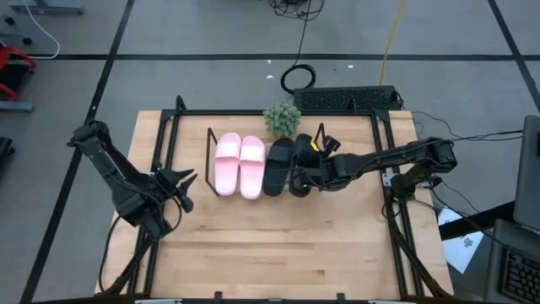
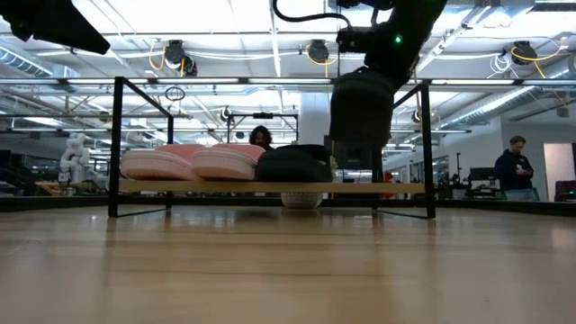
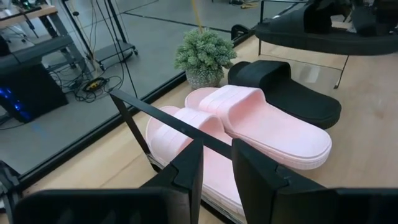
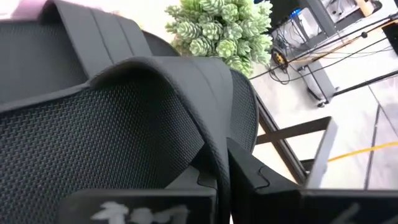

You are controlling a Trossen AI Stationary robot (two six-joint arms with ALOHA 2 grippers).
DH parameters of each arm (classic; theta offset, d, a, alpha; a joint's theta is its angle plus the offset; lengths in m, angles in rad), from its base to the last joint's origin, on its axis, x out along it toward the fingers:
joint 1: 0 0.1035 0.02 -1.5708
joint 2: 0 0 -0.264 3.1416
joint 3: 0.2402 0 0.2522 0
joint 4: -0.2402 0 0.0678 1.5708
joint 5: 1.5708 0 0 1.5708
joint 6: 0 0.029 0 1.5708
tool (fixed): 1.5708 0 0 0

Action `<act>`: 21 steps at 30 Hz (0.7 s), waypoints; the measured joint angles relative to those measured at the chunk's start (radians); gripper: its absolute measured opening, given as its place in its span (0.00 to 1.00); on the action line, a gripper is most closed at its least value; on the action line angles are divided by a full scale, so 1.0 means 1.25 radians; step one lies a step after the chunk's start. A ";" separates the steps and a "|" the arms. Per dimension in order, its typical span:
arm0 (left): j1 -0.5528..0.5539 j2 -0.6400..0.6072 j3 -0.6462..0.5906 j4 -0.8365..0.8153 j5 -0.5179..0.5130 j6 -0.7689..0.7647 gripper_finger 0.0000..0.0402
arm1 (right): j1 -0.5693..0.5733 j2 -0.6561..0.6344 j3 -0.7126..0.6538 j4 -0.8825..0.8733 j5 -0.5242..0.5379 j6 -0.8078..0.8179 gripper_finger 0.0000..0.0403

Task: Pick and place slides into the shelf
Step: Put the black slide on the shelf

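the right gripper (image 1: 305,179) reaches in over the low shelf with a light wooden board and thin black metal rod frames (image 1: 210,160), its fingers clamped tight on the strap edge of a matte black open-toe slide sandal (image 1: 302,165). in the right wrist view the strap of that sandal (image 4: 155,93) arches across just ahead of the fingers, with the textured footbed under it. from table height the held black slide (image 2: 362,112) hangs tilted above the shelf board (image 2: 270,187), clear of it, at the end beside the second matte black slide (image 2: 292,165).

just beside the right gripper, that second black slide (image 1: 278,166) lies flat on the shelf, and past it the pair of light pink slides (image 1: 240,165) lie side by side, touching each other. a small green potted plant (image 1: 282,117) stands behind the shelf, near the held sandal.

the left gripper (image 1: 187,187) waits close beside the shelf's end, its fingers (image 3: 186,171) partly spread and holding nothing, pointing toward the pink pair (image 3: 249,130).
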 joint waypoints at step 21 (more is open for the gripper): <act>0.000 0.000 0.000 0.006 0.000 0.024 0.22 | -0.048 0.138 0.099 -0.162 -0.042 -0.037 0.00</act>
